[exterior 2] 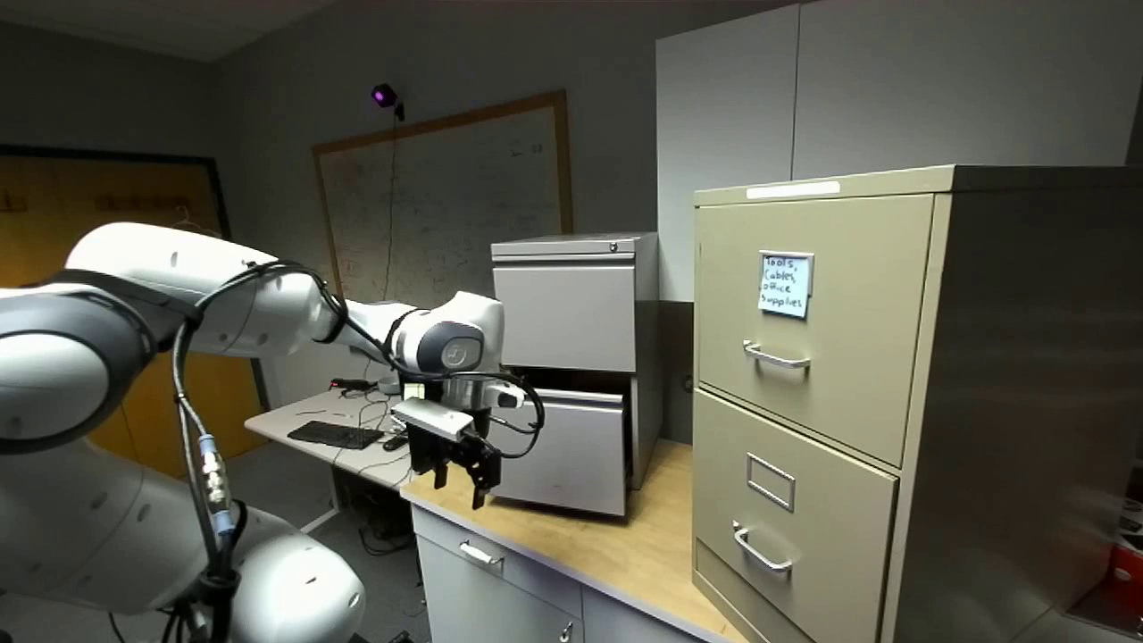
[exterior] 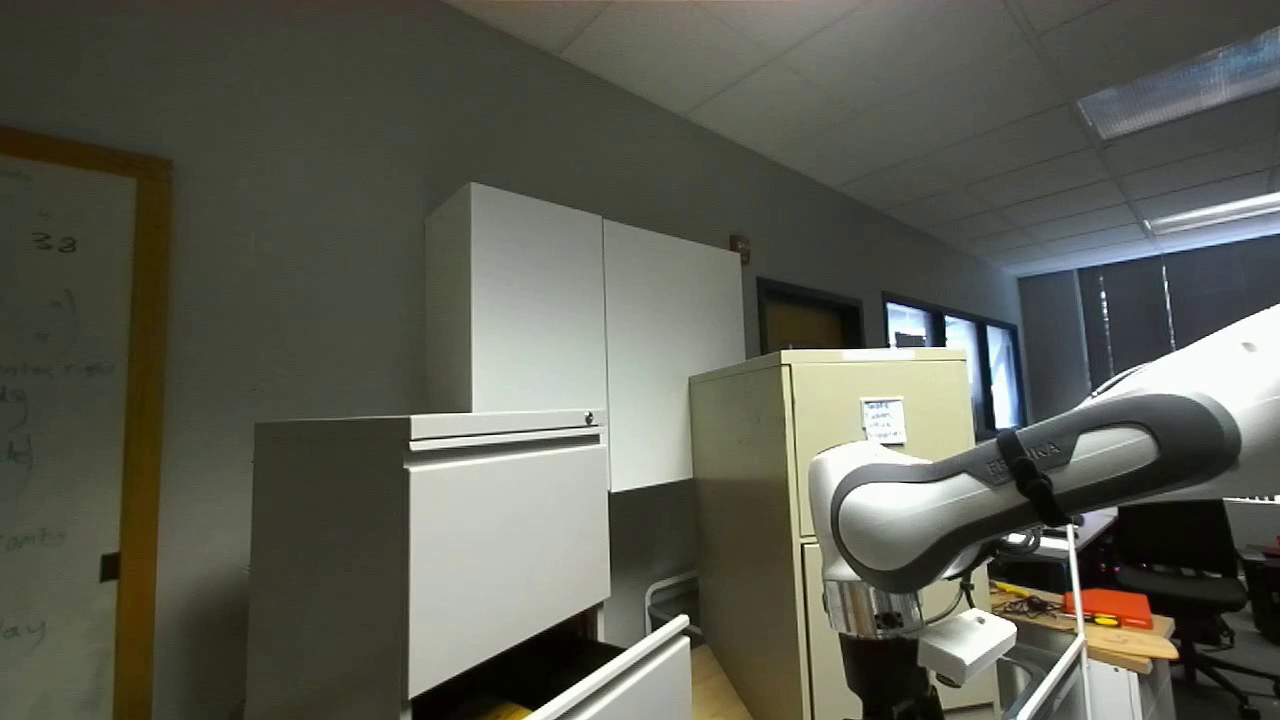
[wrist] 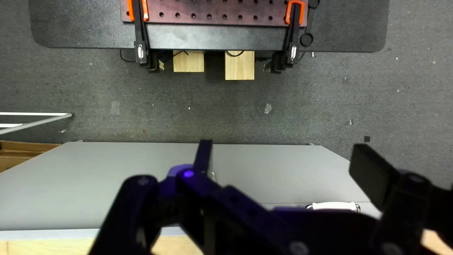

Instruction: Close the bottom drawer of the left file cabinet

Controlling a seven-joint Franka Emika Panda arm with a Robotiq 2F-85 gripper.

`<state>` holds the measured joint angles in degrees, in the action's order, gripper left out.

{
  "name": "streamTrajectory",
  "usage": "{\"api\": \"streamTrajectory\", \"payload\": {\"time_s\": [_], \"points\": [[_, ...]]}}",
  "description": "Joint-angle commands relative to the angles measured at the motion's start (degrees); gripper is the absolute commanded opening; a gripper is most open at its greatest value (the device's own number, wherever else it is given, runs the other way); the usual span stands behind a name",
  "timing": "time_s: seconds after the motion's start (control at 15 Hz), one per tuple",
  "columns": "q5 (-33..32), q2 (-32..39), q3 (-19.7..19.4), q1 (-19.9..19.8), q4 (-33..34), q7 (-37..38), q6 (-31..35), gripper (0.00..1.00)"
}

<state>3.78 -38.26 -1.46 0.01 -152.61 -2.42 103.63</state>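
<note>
The left file cabinet (exterior: 330, 570) is light grey and boxy, and it also stands on the wooden counter in an exterior view (exterior 2: 649, 366). Its bottom drawer (exterior 2: 563, 455) is pulled partly out, with a dark gap above it. In an exterior view the bottom drawer (exterior: 645, 685) shows something yellow inside. My gripper (exterior 2: 460, 491) points down in front of the drawer's left part, seemingly apart from it. In the wrist view my gripper (wrist: 283, 152) has its fingers wide apart with nothing between them. The bottom drawer is out of the wrist view.
A beige cabinet (exterior 2: 813, 330) with small handles stands to the right on the counter (exterior 2: 661, 545). White cupboards (exterior: 670, 350) hang on the wall. A desk (exterior 2: 295, 415) with a keyboard is beyond the arm. Grey lower fronts (wrist: 269, 170) with a white handle are below the counter.
</note>
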Motion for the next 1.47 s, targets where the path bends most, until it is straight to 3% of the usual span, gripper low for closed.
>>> {"api": "streamTrajectory", "payload": {"time_s": [0.0,0.4,0.47,0.53,0.8,1.13,1.4], "points": [[0.1,2.1,-1.0,-1.8,0.8,1.1,4.3,1.0],[1.9,9.2,-6.3,-5.1,3.8,-0.8,19.2,1.0],[3.4,10.8,-7.7,-4.9,4.8,-1.4,22.1,0.75],[5.3,12.3,-9.0,-4.5,5.9,-2.1,24.6,0.73],[17.4,18.7,-13.4,-0.9,11.6,-8.0,32.1,0.42],[32.6,28.4,-15.2,2.3,20.6,-17.6,34.4,0.04],[43.8,36.0,-13.1,0.8,27.6,-25.3,33.0,0.0]]}}
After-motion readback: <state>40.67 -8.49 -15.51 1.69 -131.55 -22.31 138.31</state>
